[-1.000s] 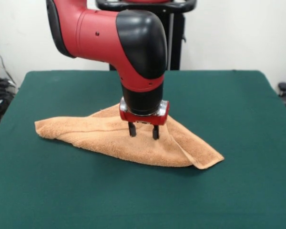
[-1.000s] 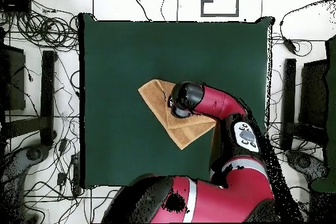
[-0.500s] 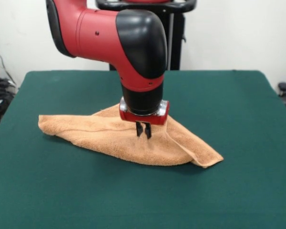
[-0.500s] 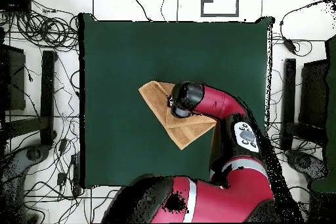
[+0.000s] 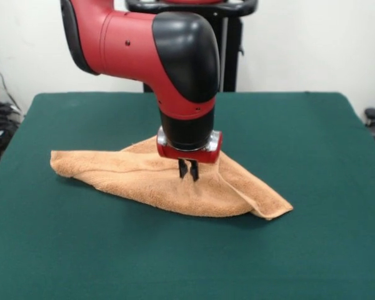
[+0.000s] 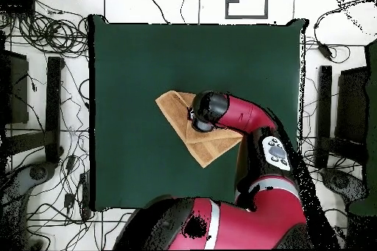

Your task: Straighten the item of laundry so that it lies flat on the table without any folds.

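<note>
**Fingers pinched on the towel's raised fold**

The two black fingers (image 5: 183,169) are seen drawn close together, pinched on a ridge of the peach-orange towel (image 5: 137,181) at the centre of the front view. The gripper (image 5: 188,170) is hung straight down from the red and black arm (image 5: 150,44). The towel is draped from that ridge, folded over itself, its corners spread toward the left and lower right. It is lain on the dark green table (image 5: 300,250), near the middle.

jaws closed on towel (image 5: 175,184), towel end shifted
</note>
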Motion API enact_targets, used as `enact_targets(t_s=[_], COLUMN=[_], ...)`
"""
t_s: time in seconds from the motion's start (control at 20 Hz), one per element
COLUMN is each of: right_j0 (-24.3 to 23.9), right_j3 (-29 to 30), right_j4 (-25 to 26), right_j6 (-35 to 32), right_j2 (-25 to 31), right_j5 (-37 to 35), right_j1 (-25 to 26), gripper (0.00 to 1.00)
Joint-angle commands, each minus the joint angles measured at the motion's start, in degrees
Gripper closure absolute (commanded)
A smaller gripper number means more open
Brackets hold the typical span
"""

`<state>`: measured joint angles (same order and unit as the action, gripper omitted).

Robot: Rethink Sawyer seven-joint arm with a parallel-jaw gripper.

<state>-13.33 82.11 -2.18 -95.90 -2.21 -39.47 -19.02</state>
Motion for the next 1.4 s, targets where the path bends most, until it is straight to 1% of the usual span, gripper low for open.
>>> enact_targets(t_s=[0.05, 0.25, 0.45, 0.55, 1.0, 1.15, 1.4], right_j0=[2.72, 3.21, 3.71, 3.75, 3.17, 3.25, 2.98], right_j3=[-1.21, -4.99, -10.37, -11.98, -14.77, -14.77, -14.3], right_j4=[0.79, 1.83, 2.46, 2.69, 3.7, 3.78, 4.08], right_j6=[-6.98, -5.69, -6.24, -6.3, -5.16, -5.46, -5.39], right_j2=[1.5, 0.56, -0.82, -1.17, -0.91, -1.37, -1.68], right_j5=[-9.76, -12.51, -14.03, -14.5, -15.64, -17.16, -17.71], right_j1=[4.19, 3.91, 6.11, 6.8, 7.16, 6.26, 5.52], gripper=[1.0, 1.0, 1.0, 1.0, 1.0, 1.0, 1.0])
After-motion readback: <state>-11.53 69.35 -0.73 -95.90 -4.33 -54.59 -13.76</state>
